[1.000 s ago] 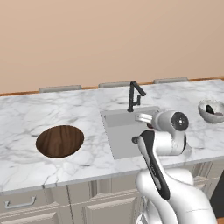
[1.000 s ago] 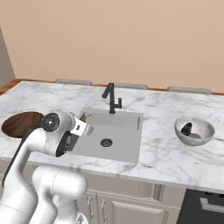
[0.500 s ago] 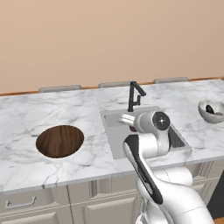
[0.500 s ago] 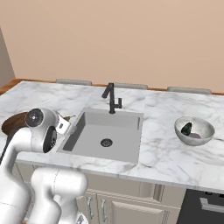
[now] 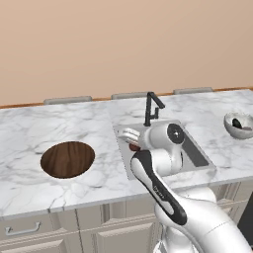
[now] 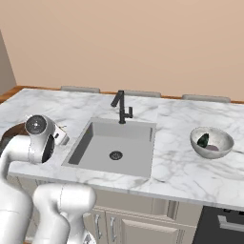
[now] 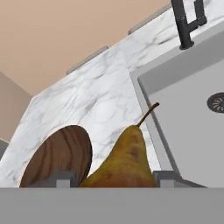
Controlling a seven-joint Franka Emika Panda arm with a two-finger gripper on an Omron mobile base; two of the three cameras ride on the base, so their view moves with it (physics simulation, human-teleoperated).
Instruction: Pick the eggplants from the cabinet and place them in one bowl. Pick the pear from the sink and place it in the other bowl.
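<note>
A brownish-yellow pear (image 7: pixel 124 164) with a thin stem sits between my gripper's (image 7: pixel 117 179) fingers, which are shut on it. The gripper (image 5: pixel 129 138) hangs over the counter at the sink's (image 5: pixel 200 157) left rim, just right of the dark wooden bowl (image 5: pixel 67 159), which is empty. That wooden bowl (image 7: pixel 57 157) lies just left of the pear in the hand view. From the right base view the gripper (image 6: pixel 59 137) is by the sink's (image 6: pixel 95 143) left edge. The grey bowl (image 6: pixel 215 153) at the far right holds dark eggplants (image 6: pixel 204 140).
A black faucet (image 6: pixel 121 107) stands behind the sink basin, whose drain (image 6: pixel 116 155) is bare. The grey bowl (image 5: pixel 228 123) sits near the counter's right end. Marble counter runs along a tan wall; cabinet fronts (image 5: pixel 29 230) lie below the front edge.
The arm has swung left from over the sink basin to its left rim, carrying the pear toward the wooden bowl. The grip has stayed shut on the pear.
</note>
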